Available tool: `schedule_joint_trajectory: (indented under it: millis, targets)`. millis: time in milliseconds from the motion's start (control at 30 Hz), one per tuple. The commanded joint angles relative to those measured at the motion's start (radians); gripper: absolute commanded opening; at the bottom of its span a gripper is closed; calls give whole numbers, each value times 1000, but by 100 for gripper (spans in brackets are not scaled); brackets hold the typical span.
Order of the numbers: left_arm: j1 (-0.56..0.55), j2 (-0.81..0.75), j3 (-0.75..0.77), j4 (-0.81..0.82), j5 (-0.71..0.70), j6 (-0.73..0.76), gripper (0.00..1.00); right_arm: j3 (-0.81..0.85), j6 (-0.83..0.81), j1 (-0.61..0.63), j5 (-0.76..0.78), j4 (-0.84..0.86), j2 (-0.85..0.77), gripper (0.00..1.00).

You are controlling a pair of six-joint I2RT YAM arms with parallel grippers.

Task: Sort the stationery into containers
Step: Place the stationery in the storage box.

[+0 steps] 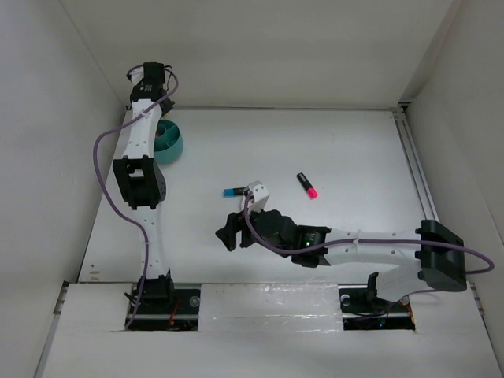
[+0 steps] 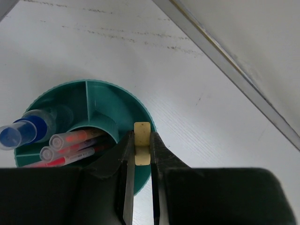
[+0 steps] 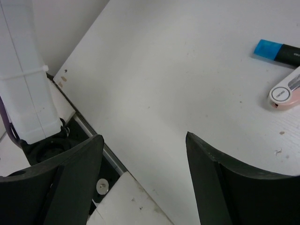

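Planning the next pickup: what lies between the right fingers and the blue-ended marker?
Only bare table, in the right wrist view, between the right fingers and the blue-ended marker; the pink-white stapler sits to one side.

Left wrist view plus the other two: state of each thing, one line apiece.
teal tub, upright, holding pens and bottle.
left end effector, shut on tan block.
tan block, pinched above teal tub's rim.
right end effector, open, empty.
blue-ended marker, lying on table.
pink-ended marker, lying on table.
stapler, lying on table.
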Motion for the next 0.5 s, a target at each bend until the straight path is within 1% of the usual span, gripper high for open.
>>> schedule_joint_trajectory:
  millis: [0,233,467]
  targets:
    - [7,11,41,23,-7,18,0,-20,18,4,15,24,-71,77]
    - [7,45,41,23,-7,31,0,-47,18,24,26,24,-124,77]
    - [7,45,41,23,-18,31,0,-67,18,24,44,15,-163,77]
